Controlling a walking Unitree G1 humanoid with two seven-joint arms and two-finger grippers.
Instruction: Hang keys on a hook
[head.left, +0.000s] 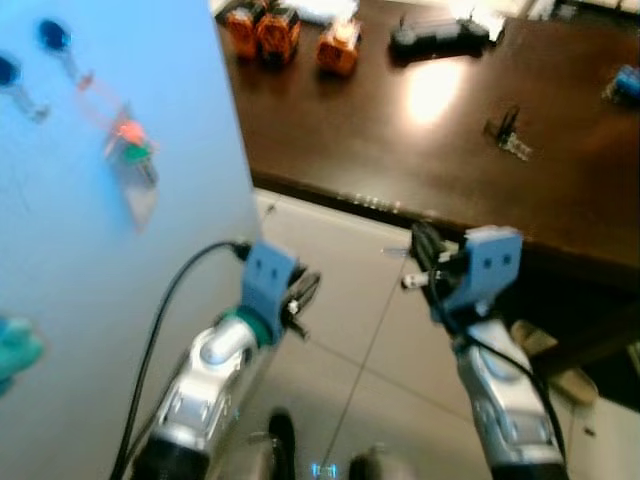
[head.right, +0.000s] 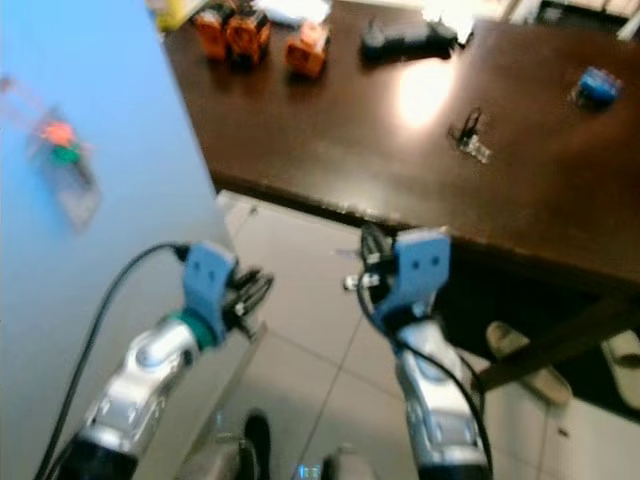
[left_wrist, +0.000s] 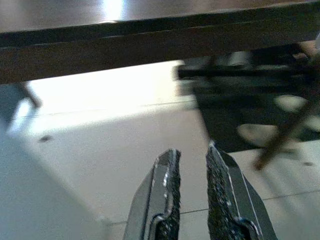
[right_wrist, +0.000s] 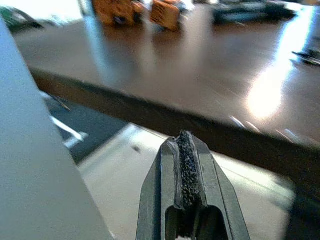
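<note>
Keys (head.left: 510, 137) lie on the dark table (head.left: 350, 130), upper right. The right gripper (right_wrist: 187, 165), fingers pressed together and empty, hovers below its edge; the left gripper (left_wrist: 192, 170), slightly parted, hangs idle. It should probably open before reaching.

A home: dark wooden table (head.left: 420, 150), tiled floor (head.left: 350, 330), slippers (head.right: 510, 345) beneath.

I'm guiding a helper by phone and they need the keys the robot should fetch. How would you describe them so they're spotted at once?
Start at the dark brown wooden table ahead of the robot. Toward its right part, away from the orange blocks and the black device along the far edge, lies a small bunch of keys. It lies alone on bare wood: a black loop with pale metal pieces, unlike the blue object farther right.
</note>
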